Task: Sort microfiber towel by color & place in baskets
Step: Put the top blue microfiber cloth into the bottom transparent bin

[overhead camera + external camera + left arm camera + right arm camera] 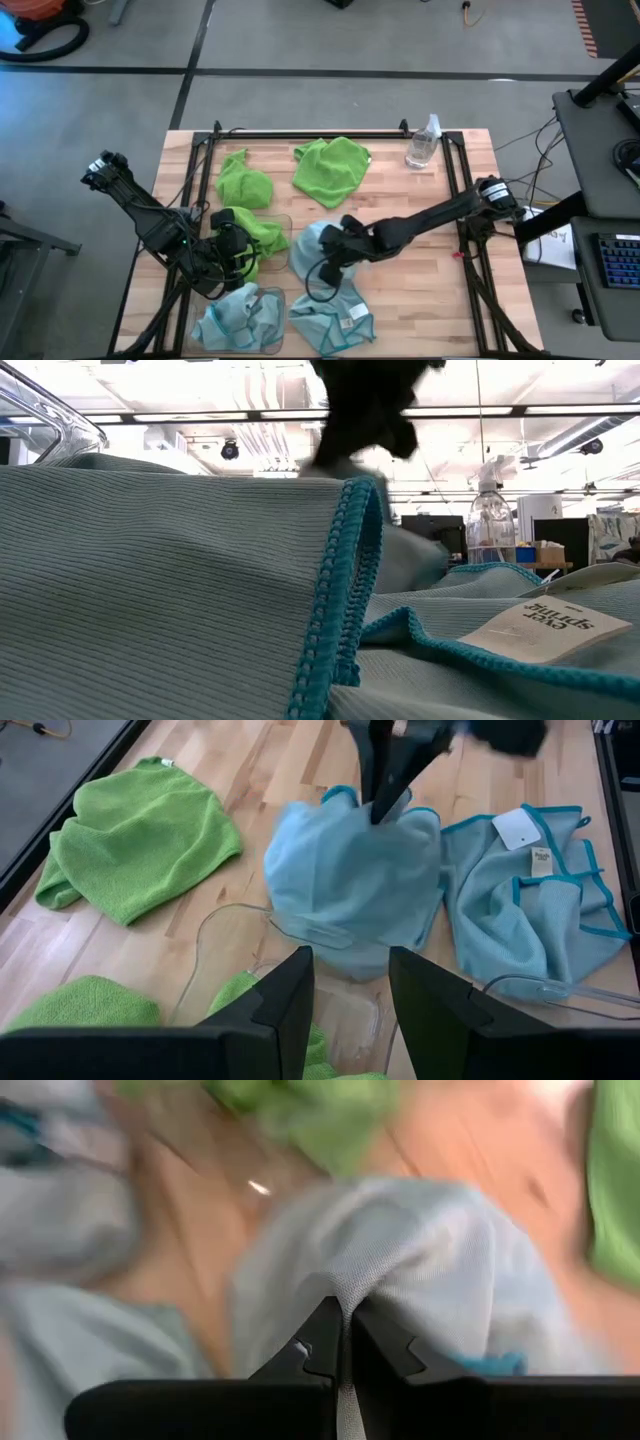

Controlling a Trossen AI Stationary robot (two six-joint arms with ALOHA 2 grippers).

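Two baskets (284, 222) lie left of the bottle (423, 143).

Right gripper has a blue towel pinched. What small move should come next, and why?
Probably carry it toward the near-left basket. The right gripper is shut on a blue towel, and that basket already holds a blue one; the other basket holds green. The left gripper waits open over the green one.
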